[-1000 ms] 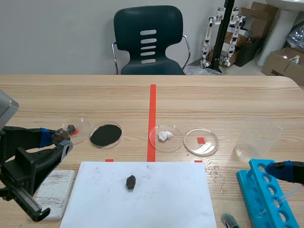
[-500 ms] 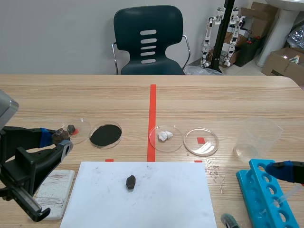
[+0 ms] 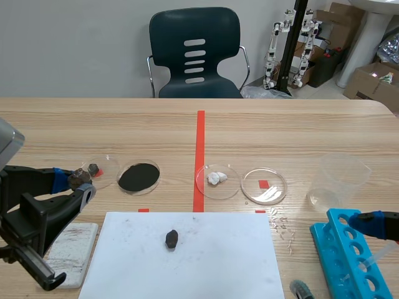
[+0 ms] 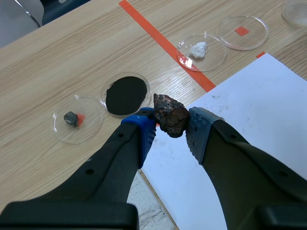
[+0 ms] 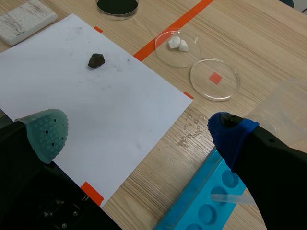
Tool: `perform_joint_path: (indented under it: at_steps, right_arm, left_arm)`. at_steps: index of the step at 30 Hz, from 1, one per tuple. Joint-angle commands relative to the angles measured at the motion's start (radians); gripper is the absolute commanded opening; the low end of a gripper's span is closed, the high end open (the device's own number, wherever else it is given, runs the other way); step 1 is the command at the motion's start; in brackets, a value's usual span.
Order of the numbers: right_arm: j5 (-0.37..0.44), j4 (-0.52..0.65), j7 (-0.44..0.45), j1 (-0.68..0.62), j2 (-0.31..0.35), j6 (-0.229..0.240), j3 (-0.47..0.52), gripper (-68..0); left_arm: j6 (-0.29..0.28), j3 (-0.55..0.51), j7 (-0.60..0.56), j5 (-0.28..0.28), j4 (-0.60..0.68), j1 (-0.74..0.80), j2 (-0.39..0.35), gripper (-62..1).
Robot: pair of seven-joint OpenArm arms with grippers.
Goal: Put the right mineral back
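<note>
My left gripper (image 4: pixel 170 125) is shut on a rough brown mineral (image 4: pixel 170 115), held up by the paper's left edge; in the scene view it (image 3: pixel 80 180) hovers beside the leftmost dish (image 3: pixel 106 165), which holds a small dark stone (image 4: pixel 70 118). A dark mineral (image 3: pixel 171 238) lies on the white paper (image 3: pixel 206 268). Beyond the paper stand a black-filled dish (image 3: pixel 138 177), a dish with white pieces (image 3: pixel 217 180) and an empty dish (image 3: pixel 264 185) with a red mark. My right gripper (image 5: pixel 139 136) is open to the right of the paper, holding nothing.
A blue test-tube rack (image 3: pixel 346 255) and a clear plastic beaker (image 3: pixel 337 180) stand at the right. A white streak tile (image 3: pixel 72 252) lies left of the paper. A chair (image 3: pixel 195 53) stands beyond the table's far edge.
</note>
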Motion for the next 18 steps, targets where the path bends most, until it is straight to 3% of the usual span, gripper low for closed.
perform_joint_path:
  at_steps: [1, 8, 12, 18]
  right_arm:
    - [0.011, 0.013, 0.019, 0.0, 0.005, 0.0, 0.003, -6.5]
    - [0.011, 0.013, 0.019, 0.0, 0.005, 0.0, 0.003, -6.5]
    - [0.011, 0.013, 0.019, 0.0, 0.005, 0.0, 0.003, -6.5]
    - [0.011, 0.013, 0.019, 0.0, 0.005, 0.0, 0.003, -6.5]
  left_arm:
    - [0.001, 0.003, -0.013, -0.007, 0.013, -0.008, 0.021, -49.3]
    - [0.005, 0.112, 0.01, -0.008, 0.011, -0.09, 0.077, -49.4]
    - [0.016, 0.214, 0.116, -0.014, -0.006, -0.178, 0.099, -49.4]
    - [0.131, 0.379, 0.325, -0.014, -0.11, -0.356, 0.165, -49.4]
